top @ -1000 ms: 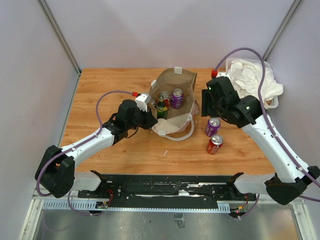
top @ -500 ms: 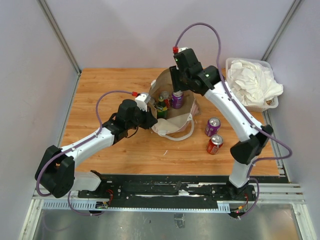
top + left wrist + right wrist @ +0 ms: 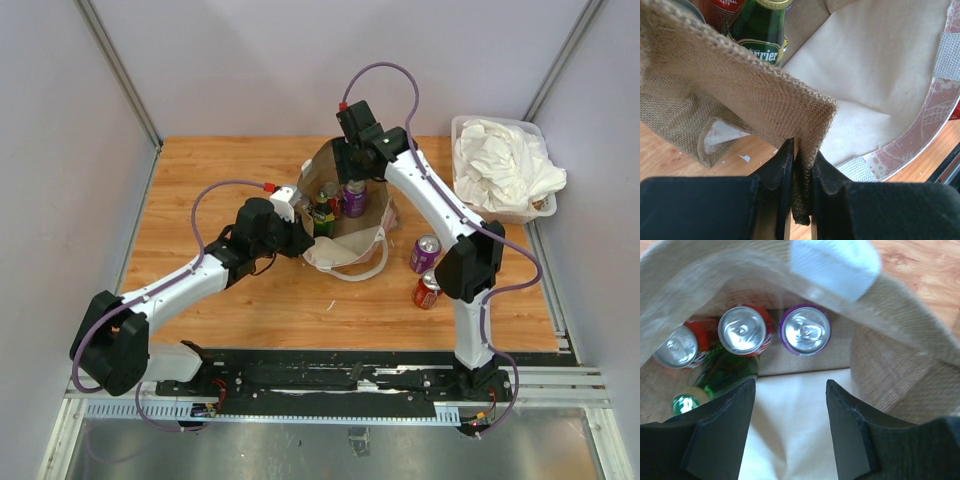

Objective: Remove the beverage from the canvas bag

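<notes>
Since half a second ago the right arm has reached further left and its elbow has dropped toward the table, while the left arm has not shifted. Bent over from the right, the right arm carries the right gripper [image 3: 352, 168] above the far side of the bag [image 3: 318, 170]. It points down into the open mouth with its fingers spread wide and nothing between them.

In the right wrist view the purple can [image 3: 805, 331] stands upright against the bag's back wall, just beyond the gap between the fingers. A red can [image 3: 745, 331] is just beside it on the left, a second red can [image 3: 679, 347] sits further left, and a green bottle [image 3: 722, 375] is in front of those two. Bare pale liner lies on the near side of the purple can.

The left arm stretches low across the table [image 3: 200, 170], and the left gripper [image 3: 801, 160] is pinched on the burlap rim at the bag's left corner.

Right of the bag, an outer purple can [image 3: 425, 253] and an outer red can [image 3: 429, 289] sit close to the right elbow. The bin [image 3: 458, 130] of cloth is at the far right, apart from the bag.
</notes>
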